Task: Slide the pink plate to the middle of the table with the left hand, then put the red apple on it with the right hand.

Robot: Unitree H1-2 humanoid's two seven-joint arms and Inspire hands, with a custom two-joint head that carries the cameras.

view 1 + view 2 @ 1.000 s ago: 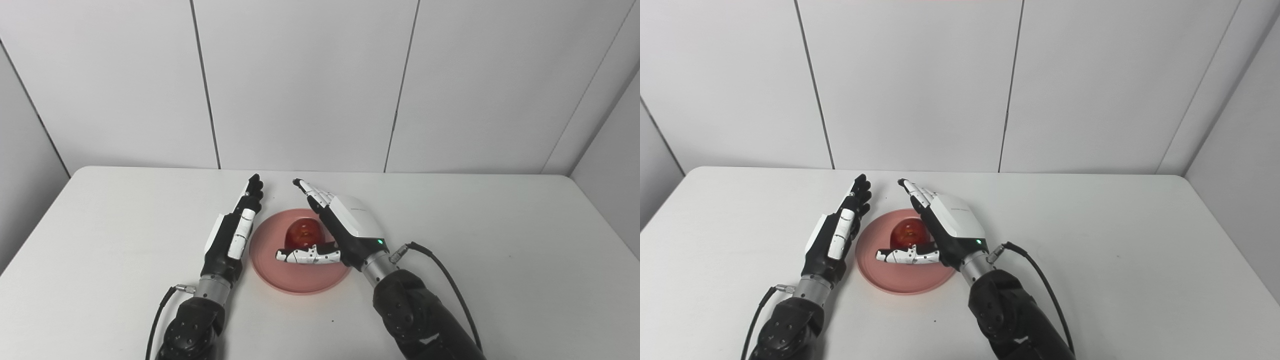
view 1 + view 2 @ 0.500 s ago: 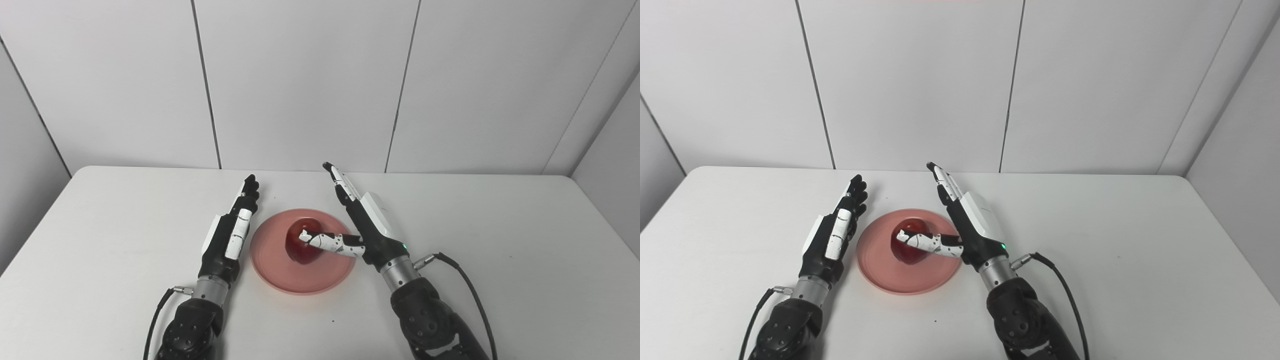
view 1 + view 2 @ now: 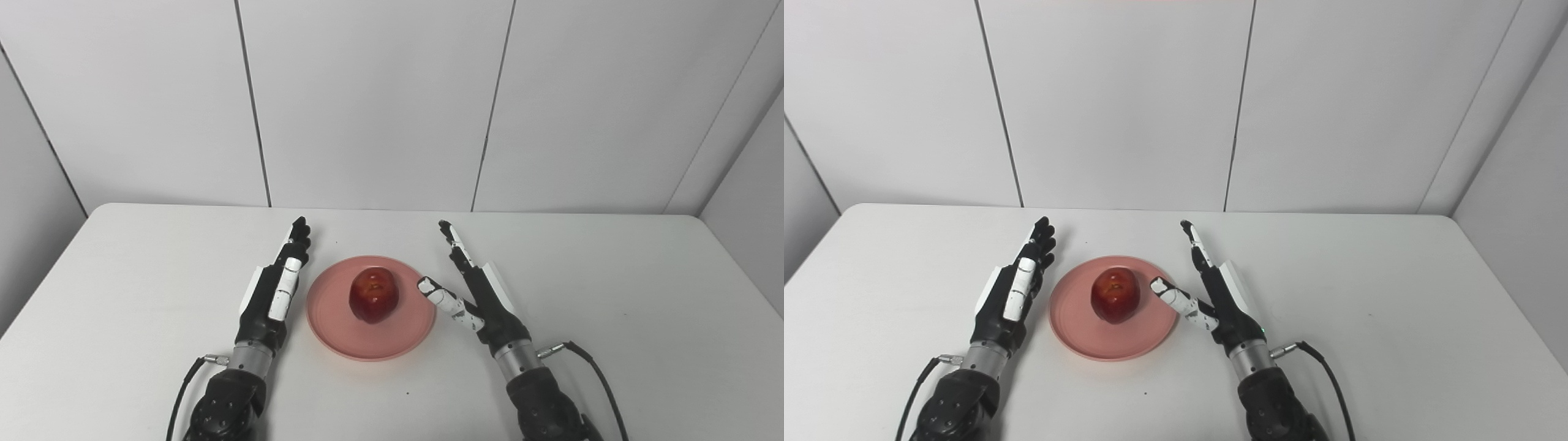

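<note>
Red apple [image 3: 373, 296], smooth, firm and likely to roll, sits on the pink plate [image 3: 343, 334]; both hands [image 3: 272, 293] [image 3: 481, 293] splayed, empty.

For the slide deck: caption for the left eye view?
Red apple on pink plate, left hand and right hand open beside it.
</note>
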